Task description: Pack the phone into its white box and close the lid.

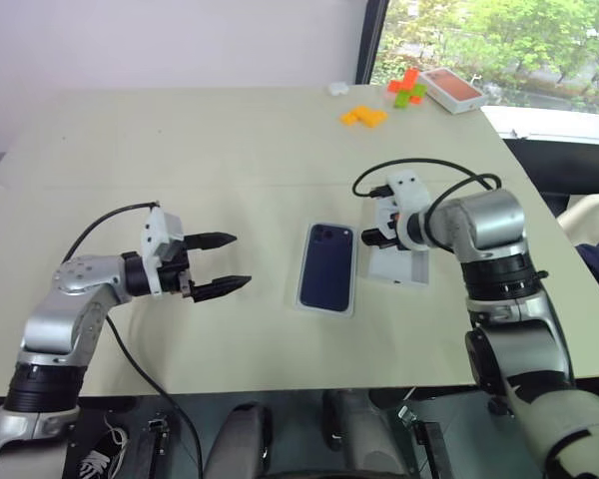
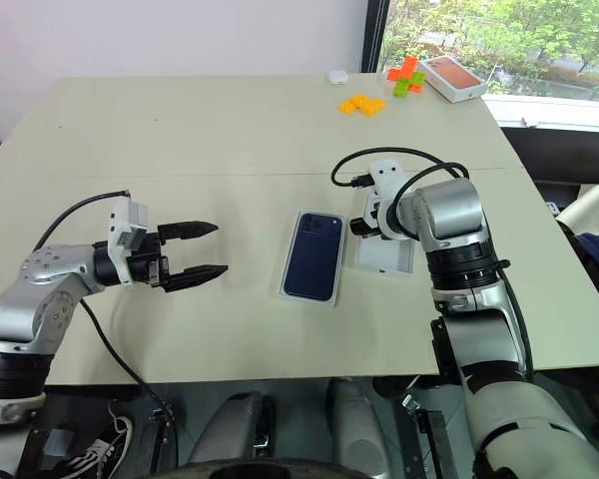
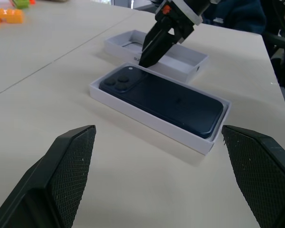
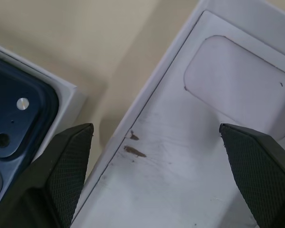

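This looks like a test room or lab in an office building. A big plain beige table (image 1: 230, 150) stands by a bare white wall (image 1: 160, 40). A tall window (image 2: 459, 30) past the table's far right corner shows green trees. Toy blocks (image 2: 362, 104) lie near that corner.

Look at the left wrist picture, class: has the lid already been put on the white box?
No: the phone lies uncovered in the white box, and the lid rests open side up on the table beside it.
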`<state>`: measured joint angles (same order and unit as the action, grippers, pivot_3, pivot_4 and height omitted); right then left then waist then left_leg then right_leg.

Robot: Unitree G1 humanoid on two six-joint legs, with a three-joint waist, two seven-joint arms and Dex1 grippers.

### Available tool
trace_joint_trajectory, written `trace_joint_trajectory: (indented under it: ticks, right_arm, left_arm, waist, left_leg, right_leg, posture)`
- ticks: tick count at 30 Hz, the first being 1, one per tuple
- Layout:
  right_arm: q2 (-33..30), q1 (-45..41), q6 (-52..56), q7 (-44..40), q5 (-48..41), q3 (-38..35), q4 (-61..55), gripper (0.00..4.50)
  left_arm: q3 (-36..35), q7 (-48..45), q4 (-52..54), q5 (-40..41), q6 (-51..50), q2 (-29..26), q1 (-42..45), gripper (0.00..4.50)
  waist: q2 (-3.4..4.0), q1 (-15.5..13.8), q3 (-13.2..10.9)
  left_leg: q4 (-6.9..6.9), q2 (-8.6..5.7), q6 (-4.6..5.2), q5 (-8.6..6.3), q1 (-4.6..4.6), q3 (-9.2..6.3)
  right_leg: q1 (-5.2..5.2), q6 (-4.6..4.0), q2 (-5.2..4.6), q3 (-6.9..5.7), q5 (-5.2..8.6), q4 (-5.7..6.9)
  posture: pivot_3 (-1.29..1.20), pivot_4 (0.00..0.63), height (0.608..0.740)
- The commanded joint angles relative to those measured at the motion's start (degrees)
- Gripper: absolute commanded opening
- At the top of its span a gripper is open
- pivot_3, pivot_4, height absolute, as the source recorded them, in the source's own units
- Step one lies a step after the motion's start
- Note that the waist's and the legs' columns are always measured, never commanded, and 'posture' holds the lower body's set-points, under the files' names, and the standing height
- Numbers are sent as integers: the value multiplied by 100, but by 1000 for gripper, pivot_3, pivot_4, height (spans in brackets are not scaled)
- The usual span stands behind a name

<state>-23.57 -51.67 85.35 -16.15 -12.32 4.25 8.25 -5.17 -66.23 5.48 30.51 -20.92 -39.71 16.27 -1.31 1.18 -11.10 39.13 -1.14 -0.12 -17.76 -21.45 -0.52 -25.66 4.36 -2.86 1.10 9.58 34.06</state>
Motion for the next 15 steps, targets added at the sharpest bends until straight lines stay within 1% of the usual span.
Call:
trace_joint_trajectory:
  ticks: [1, 2, 4, 5, 9, 10, 15]
  right_arm:
    - [-164, 104, 8, -52, -5, 123, -452, 3926]
    - [-183, 135, 12, -73, -16, 145, -495, 3645]
    - [-186, 187, 53, -78, -30, 147, -601, 2722]
    - [-168, 197, 76, -75, -36, 134, -638, 2134]
    - [-127, 210, 150, -39, -18, 106, -691, 87]
    - [-118, 218, 171, -22, -11, 94, -696, 32]
    - [-144, 245, 407, 87, 17, -62, -767, 32]
  left_arm:
    - [-17, 30, 163, 37, 57, 25, 67, 4500]
    - [-13, 30, 158, 24, 74, 29, 63, 4500]
    - [-15, 32, 150, 22, 80, 42, 66, 4500]
    - [-15, 32, 140, 25, 77, 45, 75, 4500]
    - [-9, 41, 112, 34, 59, 63, 132, 4500]
    - [-6, 36, 101, 32, 61, 64, 146, 4500]
    - [16, 28, 78, 33, 37, 73, 201, 4500]
  waist:
    - [0, -1, 0]
    - [0, 0, 0]
    - [0, -6, 0]
    - [0, -4, 0]
    - [0, -2, 0]
    - [0, -2, 0]
    - [0, -3, 0]
  left_leg:
    - [0, 0, 0, 0, 0, 0]
    - [0, 0, 0, 0, 0, 0]
    - [0, 0, 0, 0, -1, 0]
    - [0, 0, 0, 0, -1, 0]
    - [0, 0, 0, 0, 0, 0]
    - [0, 0, 0, 0, 0, 0]
    - [0, 1, 0, 0, 0, 0]
  right_leg:
    - [0, 0, 0, 0, 0, 0]
    - [0, 0, 0, 0, 0, -1]
    - [0, 0, 0, 0, 0, -1]
    - [0, 0, -1, 0, 0, -1]
    - [0, 0, 0, 0, 0, -1]
    - [0, 0, 1, 0, 0, 0]
    - [0, 0, 2, 0, 0, -1]
  posture:
    - [0, 150, 740]
    - [0, 150, 740]
    - [0, 150, 740]
    - [0, 150, 740]
    - [0, 150, 740]
    - [0, 150, 740]
    - [0, 150, 740]
